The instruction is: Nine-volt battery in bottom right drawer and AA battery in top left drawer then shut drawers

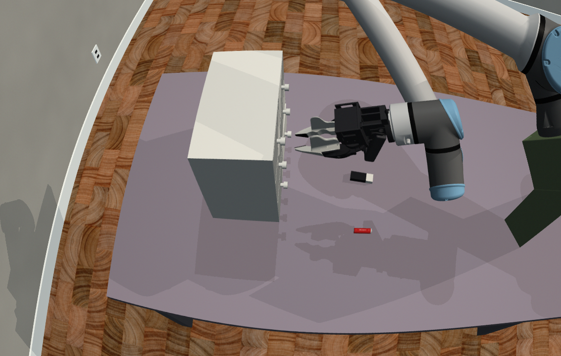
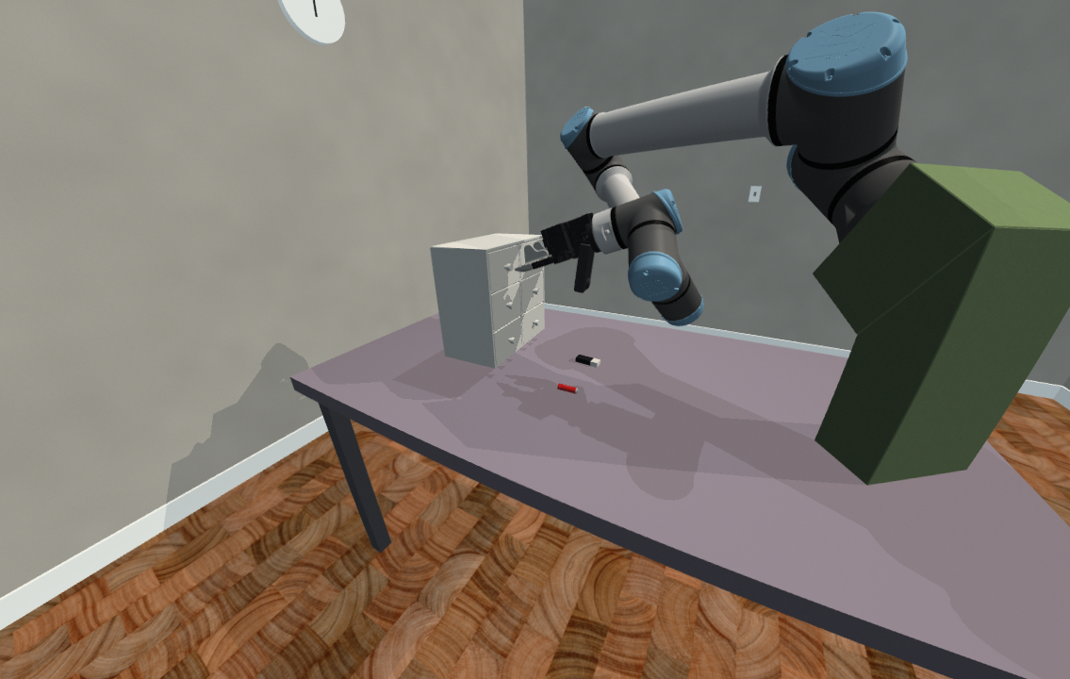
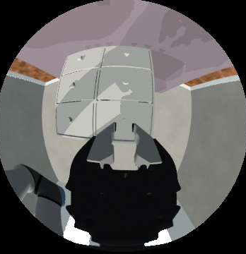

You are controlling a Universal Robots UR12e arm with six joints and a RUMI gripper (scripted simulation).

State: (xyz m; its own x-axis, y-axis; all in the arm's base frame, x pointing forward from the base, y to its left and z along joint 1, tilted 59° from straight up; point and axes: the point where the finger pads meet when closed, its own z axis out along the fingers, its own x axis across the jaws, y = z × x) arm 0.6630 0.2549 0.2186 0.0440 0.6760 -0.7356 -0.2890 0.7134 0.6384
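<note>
"Where were the batteries?"

"Both lay on the bench [image 1: 229, 309] [image 2: 775, 506] [image 3: 95, 25], right of the chest [image 1: 237, 101] [image 2: 464, 304] [image 3: 137, 75] in the top view. The nine-volt battery [image 1: 358, 176] [image 2: 586, 360] was on the far side, the AA battery [image 1: 362, 230] [image 2: 567, 388] on the near side."

"How would they handle?"

"Both rigid, I'd judge. The nine-volt was probably the heavier, best pinched across its flat long sides; the AA was likely smooth and apt to roll, so I'd take it squarely across its middle."

"And the end effector [image 1: 295, 142] [image 2: 518, 268] [image 3: 124, 123]?"

"Released, with nothing between its partly parted fingers. It faced the left knob of the top row [image 1: 280, 140] [image 2: 508, 266]. I'd grip that small, stiff knob centrally and pull gently, as the drawer had no stop."

"What was hard to see?"

"That knob nearly vanished in the wrist view, and perhaps the tips stood just short of it. The drawers looked shut, so their insides were hidden. The wrist view didn't show either battery, and the nine-volt's terminals were too small to make out."
</note>
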